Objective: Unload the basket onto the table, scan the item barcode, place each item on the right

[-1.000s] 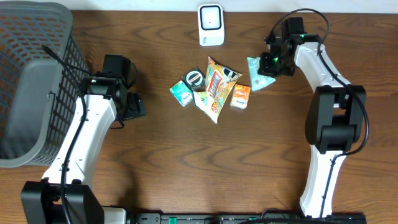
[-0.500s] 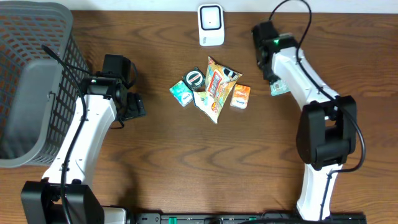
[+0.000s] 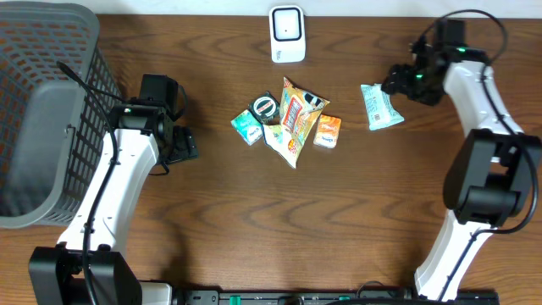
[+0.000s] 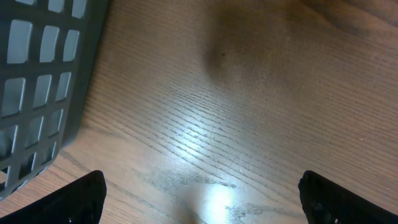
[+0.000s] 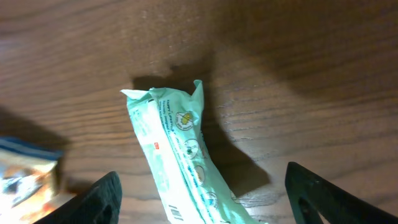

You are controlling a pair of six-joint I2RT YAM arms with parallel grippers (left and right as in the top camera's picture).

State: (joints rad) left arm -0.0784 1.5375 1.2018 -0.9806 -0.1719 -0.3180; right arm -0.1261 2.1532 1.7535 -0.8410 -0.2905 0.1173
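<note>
The right pincer [image 3: 400, 83] stands open. In the right wrist view its two fingers [image 5: 99, 199] are wide apart at the lower corners and they clasp nothing. Between them, lower down, lies one mint-green packet [image 5: 180, 162] flat on the wooden surface [image 3: 339, 220]. Its crimped end points up in that view and small round pictures are printed along it. From overhead the packet lies just beside the pincer, on the side toward the middle of the surface, and I cannot tell if a fingertip touches it.

The left pincer [image 4: 208, 193] is also open, with only bare wood between its two dark fingertips. One grey basket [image 3: 42, 110] stands beside it, at the edge of the surface.

There is one white scanner [image 3: 287, 34] at the far edge, near the middle and well apart from the packet.

In the centre is one small heap, and I count four things in it:
- one yellow snack bag [image 3: 296, 114]
- one round tin [image 3: 264, 106]
- one small green box [image 3: 246, 127]
- one orange pack [image 3: 328, 131]

They touch or overlap each other. The mint-green packet lies apart from this heap.
</note>
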